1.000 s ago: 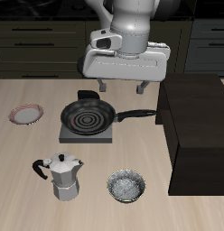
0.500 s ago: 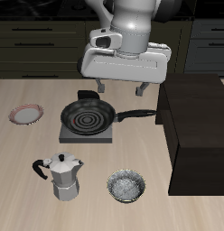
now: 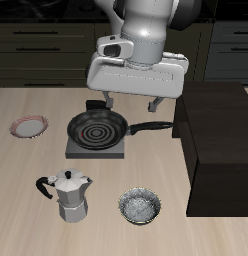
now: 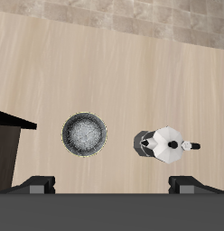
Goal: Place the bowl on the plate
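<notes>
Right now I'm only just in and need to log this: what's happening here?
The arm hangs above the pan, jaws open and empty. The gripper has not reached the bowl, which sits untouched near the table's front edge beside the moka pot. The plate lies apart, farther back, with nothing on it.

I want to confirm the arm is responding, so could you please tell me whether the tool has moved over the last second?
Yes, slightly. The tool has lowered a little, judged against the frying pan beneath it.
</notes>
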